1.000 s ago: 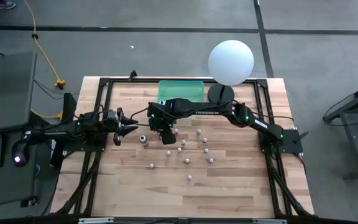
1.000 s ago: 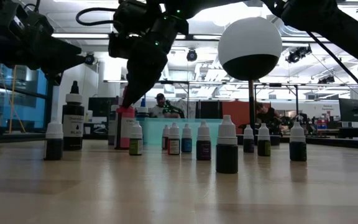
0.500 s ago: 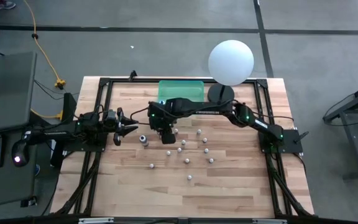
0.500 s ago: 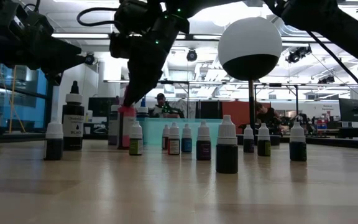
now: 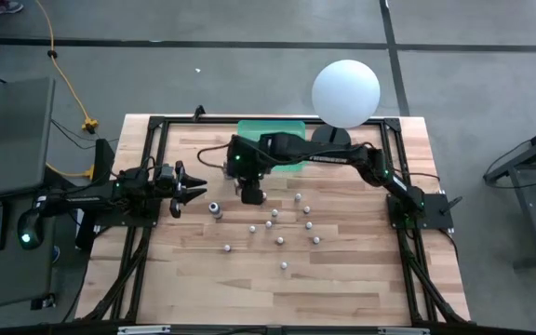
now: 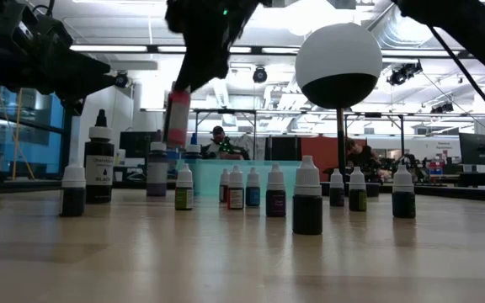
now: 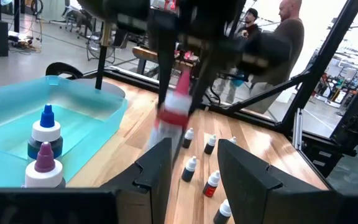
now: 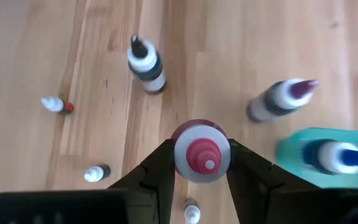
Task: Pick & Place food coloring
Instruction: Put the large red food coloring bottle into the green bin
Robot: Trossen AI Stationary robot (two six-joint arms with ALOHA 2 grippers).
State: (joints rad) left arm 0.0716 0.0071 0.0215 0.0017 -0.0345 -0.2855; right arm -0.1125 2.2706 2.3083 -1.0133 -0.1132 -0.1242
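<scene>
My right gripper is shut on a red food coloring bottle with a red cap, held above the table near the teal bin. Several tiny white-capped food coloring bottles stand upright on the wood. A taller black-tipped bottle and a purple one stand close by. A blue-tipped bottle stands inside the bin. My left gripper waits open at the table's left, with nothing between its fingers. My right gripper pinches the red bottle's white shoulder, just below the red cap, between its two fingers. The fingers slant down from above. The bottle hangs below them, slightly tilted, its base lifted clear of the table.
A big white sphere on a black base stands at the far right, beside the bin. A black frame runs around the table. Bare wood lies toward the near edge. People sit in the room beyond.
My right gripper has risen and drawn slightly toward the far edge and the bin. The red bottle stood on the table a second ago and now hangs lifted clear of it, above the caps of the other bottles.
</scene>
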